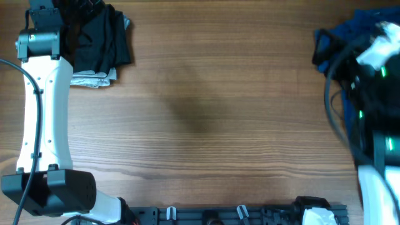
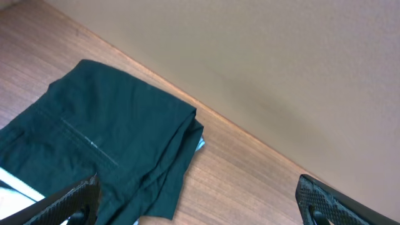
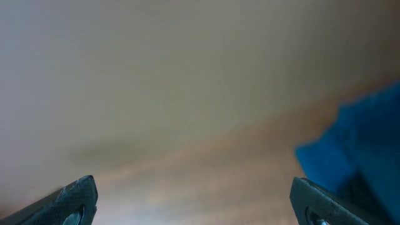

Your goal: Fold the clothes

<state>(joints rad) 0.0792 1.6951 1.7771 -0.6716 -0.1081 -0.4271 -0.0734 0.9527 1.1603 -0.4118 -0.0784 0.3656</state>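
- The black fabric shorts (image 1: 100,37) lie as a compact, layered bundle just ahead of and below the left gripper (image 2: 197,200), nearer one of its fingers than the other; the doubled edges suggest the folding is largely done
- They rest partly on a pale, light-coloured folded cloth (image 1: 94,78) that peeks out on the side nearest the left arm's base; this is probably a stack for finished pieces, which would explain the far-corner spot on the brown wooden table (image 1: 206,125)
- The left gripper is released, fingers spread wide with nothing between them; it hangs above the bundle without touching it, as if the bundle has been set down
- The right gripper (image 3: 194,197) is likewise spread and empty; a rumpled heap of dark-blue and black cloth (image 3: 356,144) sits just off to one side of it, likely the supply of unfolded pieces
- The bare wood between the two grippers looks kept free as folding space
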